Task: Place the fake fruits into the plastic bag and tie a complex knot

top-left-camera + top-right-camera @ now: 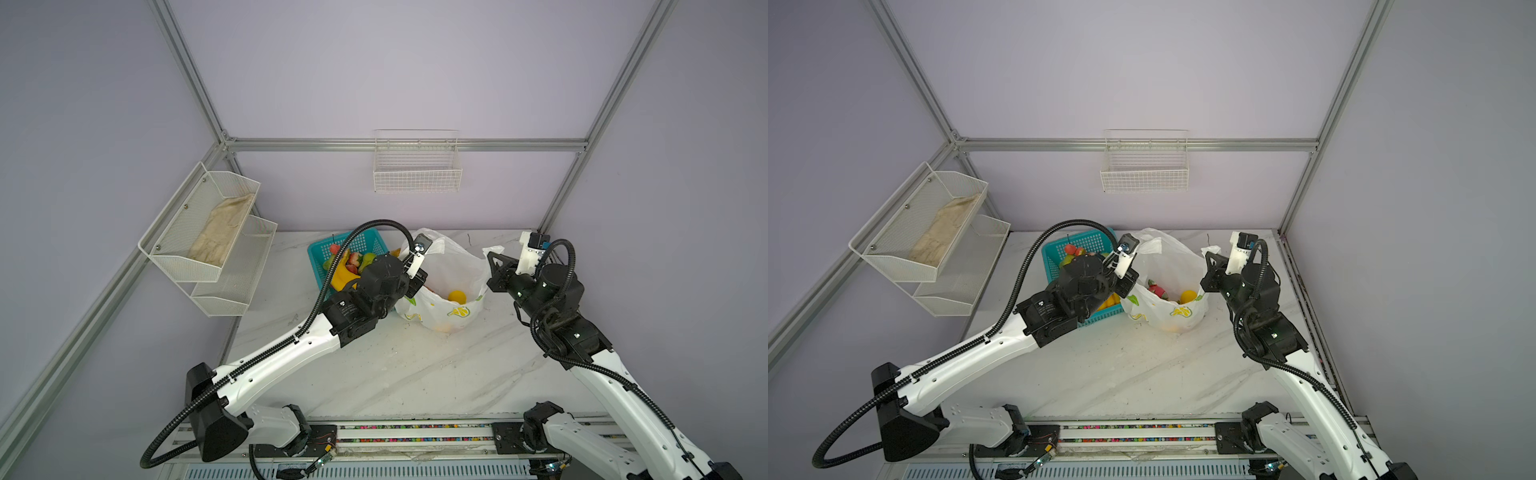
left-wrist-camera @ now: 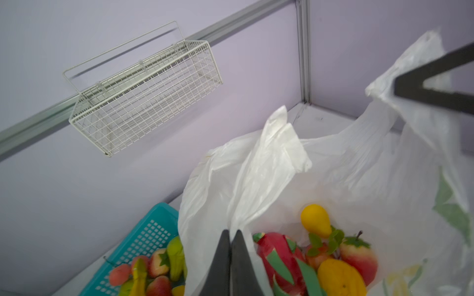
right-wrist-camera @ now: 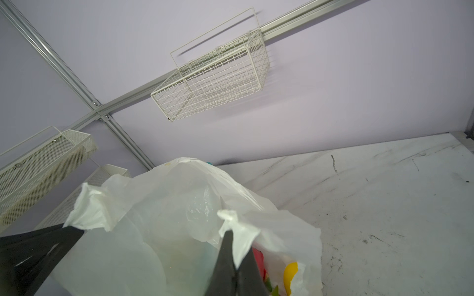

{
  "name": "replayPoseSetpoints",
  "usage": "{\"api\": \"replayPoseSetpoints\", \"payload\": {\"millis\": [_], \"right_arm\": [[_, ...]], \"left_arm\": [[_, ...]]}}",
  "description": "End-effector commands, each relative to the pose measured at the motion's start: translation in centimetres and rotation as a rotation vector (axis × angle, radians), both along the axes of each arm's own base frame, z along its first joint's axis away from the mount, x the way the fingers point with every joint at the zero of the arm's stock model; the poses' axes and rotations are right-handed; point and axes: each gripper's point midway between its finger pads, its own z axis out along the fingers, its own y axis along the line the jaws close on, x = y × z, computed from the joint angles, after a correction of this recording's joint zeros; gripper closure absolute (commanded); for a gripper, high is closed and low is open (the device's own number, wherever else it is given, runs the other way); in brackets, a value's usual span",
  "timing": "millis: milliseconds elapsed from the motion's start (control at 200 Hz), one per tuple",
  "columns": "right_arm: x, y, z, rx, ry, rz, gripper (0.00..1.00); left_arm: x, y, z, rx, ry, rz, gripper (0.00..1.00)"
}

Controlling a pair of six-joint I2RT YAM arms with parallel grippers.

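The plastic bag (image 1: 455, 266) (image 1: 1169, 262) stands open on the marble table. My left gripper (image 2: 232, 234) (image 1: 417, 282) is shut on its near-left rim, with white film pinched between the tips. The right gripper (image 3: 234, 237) (image 1: 493, 261) is shut on the right handle strip (image 3: 237, 226) and holds it up. The two handles are apart and no knot is in view. Inside the bag lie fake fruits: a dragon fruit (image 2: 277, 253), a yellow pear (image 2: 314, 220), an orange (image 2: 338, 278) and an apple (image 2: 359, 256). More fruits (image 2: 154, 269) (image 1: 351, 262) fill the teal basket (image 1: 368, 243) left of the bag.
A white wire basket (image 1: 417, 170) hangs on the back wall. A two-tier mesh shelf (image 1: 208, 245) on the left wall holds a beige cloth (image 1: 222, 232). Aluminium frame posts stand in the corners. The bare marble tabletop (image 1: 395, 365) stretches toward the arm bases.
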Motion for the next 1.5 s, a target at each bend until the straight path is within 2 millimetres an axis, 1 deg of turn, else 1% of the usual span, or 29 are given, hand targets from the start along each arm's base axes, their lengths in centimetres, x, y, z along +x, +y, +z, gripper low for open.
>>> {"api": "replayPoseSetpoints", "payload": {"millis": [0,70,175,245,320,385,405,435,525,590,655,715,795,885,965,1000,1005,1040,1050,1055,1155,1215,1255,1375,1435,1495], "right_arm": [[1.6,0.2,0.5,-0.042,0.009,-0.01,1.0],[3.1,0.8,-0.4,-0.06,0.051,0.011,0.97],[4.9,1.5,-1.1,-0.069,0.1,0.045,0.88],[5.4,1.5,-0.7,-0.084,0.113,0.05,0.79],[5.4,1.3,0.1,-0.112,0.116,0.046,0.7],[5.0,0.8,0.9,-0.135,0.115,0.03,0.62],[4.8,0.6,1.2,-0.141,0.114,0.025,0.55],[4.4,0.4,1.6,-0.151,0.113,0.018,0.5],[3.2,-0.2,3.1,-0.169,0.113,0.018,0.42],[2.1,-0.2,3.6,-0.191,0.122,0.043,0.36],[1.0,0.0,4.0,-0.2,0.131,0.079,0.33],[0.0,0.0,4.5,-0.208,0.126,0.099,0.32],[-1.2,0.1,6.3,-0.212,0.068,0.13,0.32],[-2.2,1.5,8.4,-0.204,-0.009,0.227,0.32],[-2.2,4.0,8.9,-0.188,-0.044,0.357,0.31],[-2.1,5.3,8.9,-0.182,-0.051,0.423,0.28],[-2.1,5.7,8.7,-0.18,-0.045,0.442,0.27],[-2.2,7.1,9.0,-0.171,-0.068,0.499,0.25],[-2.1,7.6,8.8,-0.17,-0.063,0.515,0.25],[-2.2,7.7,9.0,-0.168,-0.074,0.523,0.25],[-3.2,12.3,9.4,-0.177,-0.144,0.67,0.23],[-3.6,14.4,9.5,-0.179,-0.17,0.75,0.23],[-3.8,15.5,9.5,-0.17,-0.188,0.804,0.23],[-3.0,16.6,9.2,-0.154,-0.216,0.84,0.24],[-2.5,16.9,9.0,-0.168,-0.221,0.839,0.29],[-2.4,16.9,9.2,-0.172,-0.237,0.837,0.38]], "left_arm": [[-1.1,0.3,3.9,-0.499,0.027,-0.03,1.0],[-1.3,0.9,3.9,-0.615,0.05,-0.022,1.0],[-1.4,1.4,3.0,-0.752,0.089,-0.01,1.0],[-1.4,1.6,2.2,-0.809,0.109,-0.01,1.0],[-1.6,1.8,2.1,-0.833,0.098,-0.019,1.0],[-1.7,2.2,2.0,-0.86,0.09,-0.009,1.0],[-1.7,2.3,2.0,-0.864,0.087,-0.007,1.0],[-1.7,2.5,2.0,-0.867,0.083,0.0,1.0],[-1.6,2.7,2.0,-0.865,0.073,0.01,1.0],[-1.5,2.6,1.9,-0.861,0.073,0.014,1.0],[-1.4,2.5,1.7,-0.853,0.075,0.016,1.0],[-1.4,2.5,1.6,-0.846,0.078,0.018,1.0],[-1.3,2.5,1.5,-0.835,0.08,0.021,1.0],[-1.4,2.4,1.3,-0.827,0.083,0.02,1.0],[-1.4,2.4,1.1,-0.825,0.087,0.018,1.0],[-1.4,2.3,1.1,-0.824,0.088,0.015,1.0],[-1.4,2.3,1.2,-0.824,0.088,0.014,1.0],[-1.4,2.2,1.1,-0.822,0.09,0.01,1.0],[-1.4,2.2,1.1,-0.821,0.091,0.009,1.0],[-1.4,2.1,1.1,-0.82,0.092,0.009,1.0],[-1.5,1.8,1.2,-0.802,0.094,-0.01,1.0],[-1.5,1.7,1.2,-0.797,0.098,-0.014,1.0],[-1.6,1.6,1.2,-0.793,0.099,-0.014,1.0],[-1.6,1.7,1.1,-0.788,0.099,-0.012,1.0],[-1.6,1.7,1.2,-0.784,0.097,-0.013,1.0],[-1.6,1.8,1.3,-0.785,0.096,-0.012,1.0]]}}
